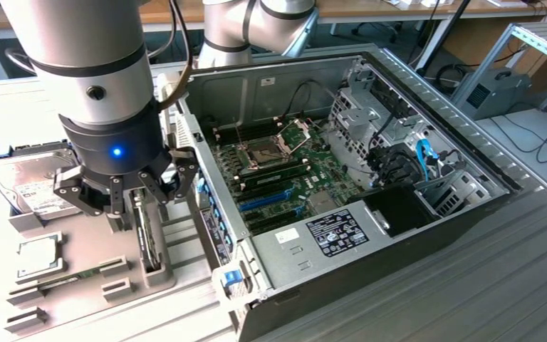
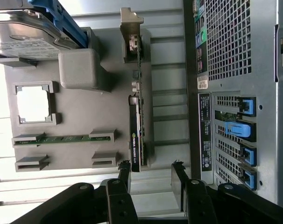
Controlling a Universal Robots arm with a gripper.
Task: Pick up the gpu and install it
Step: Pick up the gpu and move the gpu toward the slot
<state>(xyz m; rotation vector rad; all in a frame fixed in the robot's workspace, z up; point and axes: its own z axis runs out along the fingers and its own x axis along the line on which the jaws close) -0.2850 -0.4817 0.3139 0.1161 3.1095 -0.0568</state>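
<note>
The hand (image 1: pixel 126 206) hangs open at the left middle of the exterior view, its fingers spread over one end of the gpu (image 1: pixel 145 239). The gpu stands on edge in a slot of the grey holder (image 1: pixel 83 256) on the worktop (image 1: pixel 183 306), at that view's lower left. It is beside the open case (image 1: pixel 350 178), with a hard drive (image 1: pixel 31 182) nearby.

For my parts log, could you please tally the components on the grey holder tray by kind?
silver hard drive with white label: 1
small square silver chip: 1
thin green memory stick: 1
flat black-faced gpu card: 1
Total: 4
</note>
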